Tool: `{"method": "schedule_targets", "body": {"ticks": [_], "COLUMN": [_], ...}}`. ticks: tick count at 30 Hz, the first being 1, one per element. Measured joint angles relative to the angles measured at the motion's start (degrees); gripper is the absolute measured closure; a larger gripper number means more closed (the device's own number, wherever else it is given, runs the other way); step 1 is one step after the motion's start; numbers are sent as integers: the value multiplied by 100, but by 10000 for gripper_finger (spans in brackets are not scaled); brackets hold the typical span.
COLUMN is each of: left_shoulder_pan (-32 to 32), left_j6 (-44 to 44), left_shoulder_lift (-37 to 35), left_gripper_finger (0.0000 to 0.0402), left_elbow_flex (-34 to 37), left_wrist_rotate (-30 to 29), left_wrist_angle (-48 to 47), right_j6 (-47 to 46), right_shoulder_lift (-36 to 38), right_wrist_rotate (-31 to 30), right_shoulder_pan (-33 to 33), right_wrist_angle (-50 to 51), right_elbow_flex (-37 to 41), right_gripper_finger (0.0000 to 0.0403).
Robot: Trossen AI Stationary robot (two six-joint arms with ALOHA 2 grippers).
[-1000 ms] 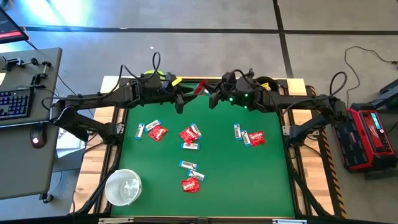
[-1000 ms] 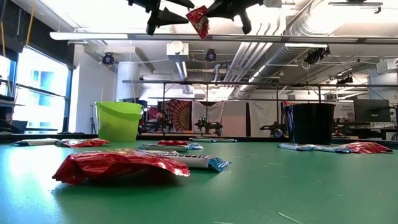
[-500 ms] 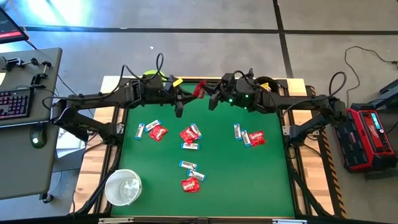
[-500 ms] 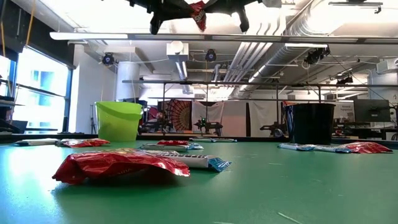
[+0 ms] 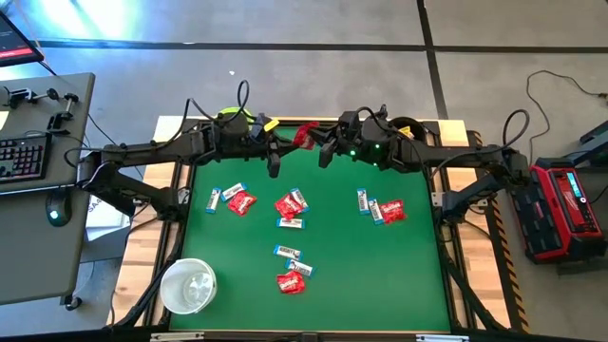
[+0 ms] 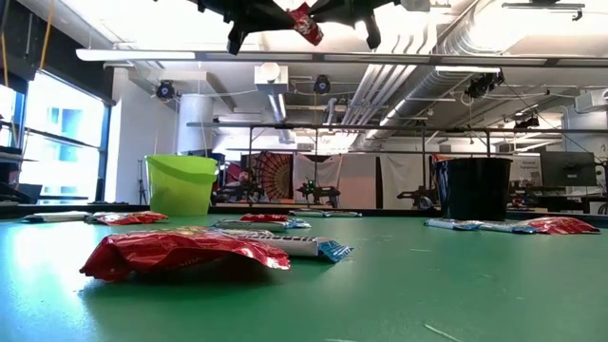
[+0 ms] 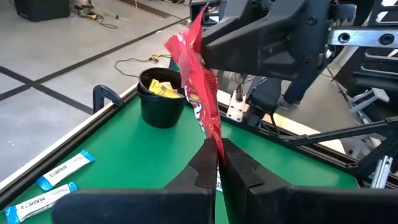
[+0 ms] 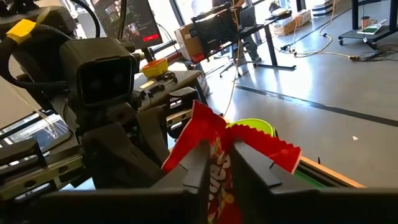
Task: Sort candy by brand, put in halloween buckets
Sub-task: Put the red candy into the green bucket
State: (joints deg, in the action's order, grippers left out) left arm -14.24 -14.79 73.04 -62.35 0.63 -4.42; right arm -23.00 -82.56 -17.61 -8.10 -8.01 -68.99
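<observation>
At the upper centre of the high view, a red packet [image 5: 305, 136] hangs above the counter [image 5: 418, 275] between both arms, the left gripper [image 5: 285, 143] clenched on it, the right gripper [image 5: 321, 144] seemingly loosening, apparently a handover toward the green bucket [image 6: 180, 183].

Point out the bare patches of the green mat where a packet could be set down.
Free: the right front corner of the mat, below the red packet; and the left strip between the white bucket and the bars. Crowded: the middle, around the central packets and the front cluster.
</observation>
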Motion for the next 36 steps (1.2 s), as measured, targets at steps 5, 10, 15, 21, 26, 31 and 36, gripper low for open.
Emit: {"method": "schedule_targets", "body": {"ticks": [5,10,15,21,26,31,36], "left_shoulder_pan": [-131,-470,-1037,-1990,-2831,-3407,-3654], "left_j6": [55,-39,-676,-1065,-1003,-758,-662], "left_shoulder_lift": [-222,-584,-895,-914,-596,-158,377], "left_gripper_finger": [401,401,401,401,401,401,401], "left_elbow_flex": [0,-4,-4,-4,-4,-4,-4], "left_wrist_rotate": [-228,-500,-914,-1228,-1138,-912,-413], "left_wrist_angle": [-272,-954,-2238,-4055,-4573,-4492,-4423], "right_j6": [-4,-161,-201,-201,-201,-201,-201], "right_shoulder_lift": [0,0,0,0,0,0,0], "right_wrist_rotate": [1,0,0,-1,-2,-2,-2], "right_shoulder_pan": [0,-16,-50,-55,-81,-92,-92], "right_wrist_angle": [49,226,349,361,361,363,374], "right_elbow_flex": [0,0,0,0,0,0,0], "right_gripper_finger": [310,264,245,246,246,247,247]}}
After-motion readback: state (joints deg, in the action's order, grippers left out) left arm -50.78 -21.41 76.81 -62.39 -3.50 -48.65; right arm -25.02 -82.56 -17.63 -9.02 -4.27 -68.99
